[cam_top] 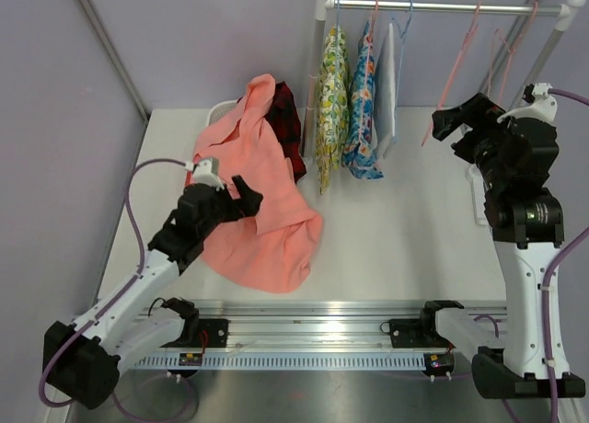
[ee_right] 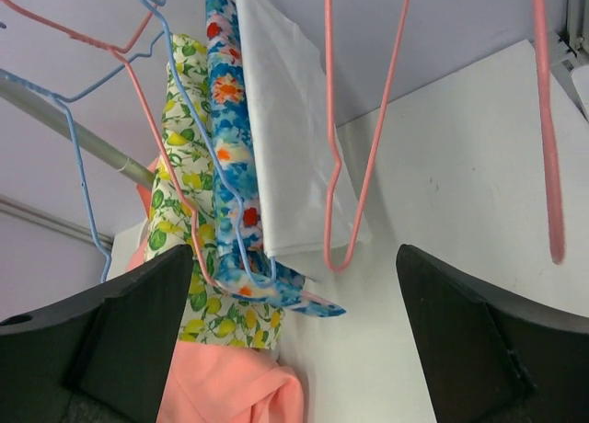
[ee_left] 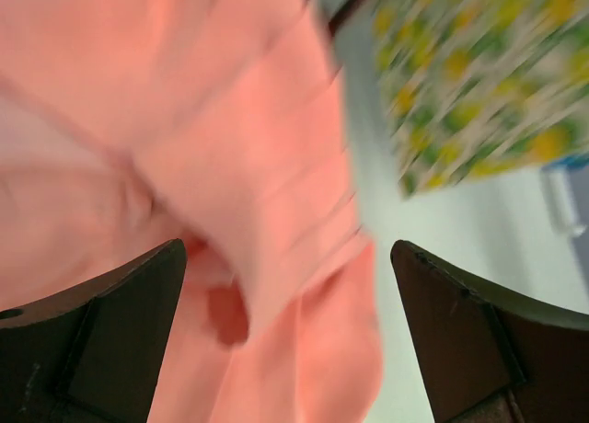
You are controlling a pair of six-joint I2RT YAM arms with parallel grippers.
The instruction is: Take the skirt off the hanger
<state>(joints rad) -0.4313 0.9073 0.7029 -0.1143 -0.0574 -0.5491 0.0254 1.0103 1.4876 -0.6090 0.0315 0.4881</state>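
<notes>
Three garments hang on the rail [cam_top: 442,7]: a lemon-print skirt [cam_top: 331,101], a blue floral skirt [cam_top: 362,110] and a white garment [cam_top: 388,83]. The right wrist view shows them on pink and blue wire hangers: the lemon-print skirt [ee_right: 175,257], the blue floral skirt [ee_right: 230,147] and the white garment [ee_right: 285,120]. My right gripper [cam_top: 451,121] is open and empty, raised to the right of them [ee_right: 294,349]. My left gripper [cam_top: 247,198] is open over a salmon garment [cam_top: 267,193] lying on the table. Its cloth [ee_left: 184,120] lies under the wide jaws [ee_left: 290,349].
Empty pink hangers [cam_top: 460,64] hang on the right of the rail, near my right gripper; two show in the right wrist view [ee_right: 368,120]. A dark red plaid garment [cam_top: 287,120] lies under the salmon one. The rack's right post [cam_top: 543,55] stands behind my right arm.
</notes>
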